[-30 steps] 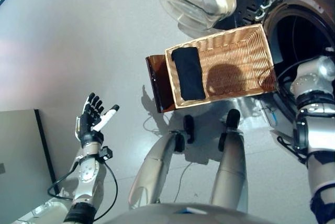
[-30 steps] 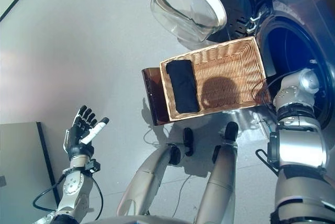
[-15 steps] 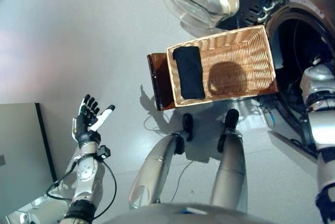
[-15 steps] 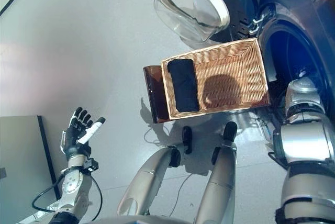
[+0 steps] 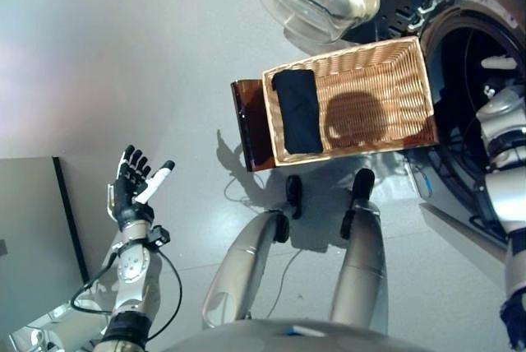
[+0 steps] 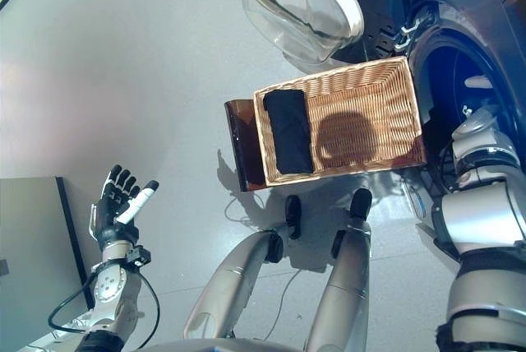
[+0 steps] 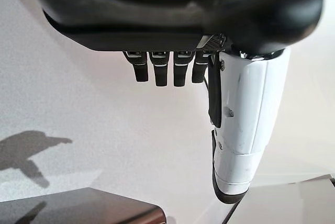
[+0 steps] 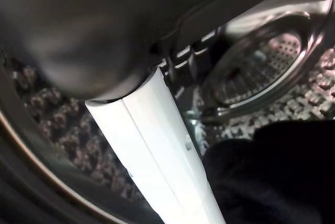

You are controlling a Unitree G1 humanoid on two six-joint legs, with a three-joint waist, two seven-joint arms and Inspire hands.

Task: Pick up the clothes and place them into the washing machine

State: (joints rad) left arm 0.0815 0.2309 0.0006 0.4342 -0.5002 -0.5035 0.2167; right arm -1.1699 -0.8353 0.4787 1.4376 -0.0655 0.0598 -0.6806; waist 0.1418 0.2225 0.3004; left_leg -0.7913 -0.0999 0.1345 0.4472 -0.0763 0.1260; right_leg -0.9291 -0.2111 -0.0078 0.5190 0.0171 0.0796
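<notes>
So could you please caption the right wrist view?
Right hand inside the washing machine drum, beside dark clothing.

The right hand (image 8: 152,145) reaches inside the round steel washing machine drum (image 8: 261,67), its fingers hidden. A dark cloth heap (image 8: 272,177) there is cut off by the edge.

Glossy pale grey floor (image 5: 123,56), grey panel (image 5: 29,237) lower left
</notes>
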